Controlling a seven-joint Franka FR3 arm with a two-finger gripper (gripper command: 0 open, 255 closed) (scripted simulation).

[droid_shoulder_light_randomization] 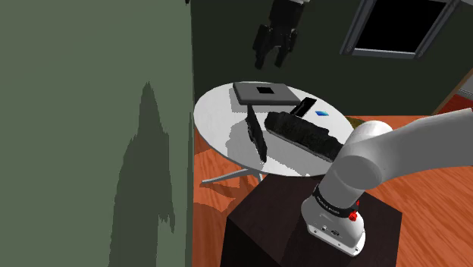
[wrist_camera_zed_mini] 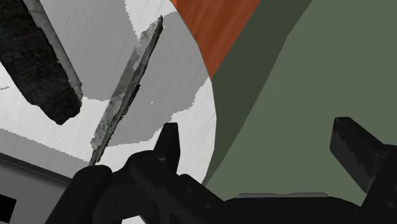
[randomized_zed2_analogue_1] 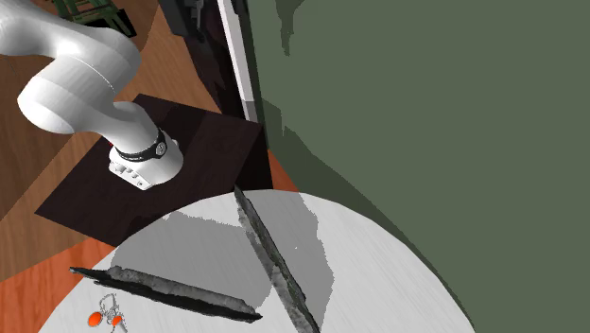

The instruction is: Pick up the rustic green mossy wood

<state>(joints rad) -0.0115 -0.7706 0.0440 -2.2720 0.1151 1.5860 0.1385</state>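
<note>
Over the white table (droid_shoulder_light_randomization: 218,114): claw (droid_shoulder_light_randomization: 271,59) spread open, empty, top centre.
Wood strip (droid_shoulder_light_randomization: 258,136): on table, mid-frame, beside dark log (droid_shoulder_light_randomization: 303,135).
Progress: nothing grasped; descent, grip and lift all ahead.

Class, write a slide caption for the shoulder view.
Black gripper hangs open above a round white table holding a thin plank and dark log.

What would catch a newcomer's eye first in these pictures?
The round white table beside the big green wall, with a thin grey plank on it. High above the table hangs the black gripper, fingers apart, at the end of the white arm.
</note>
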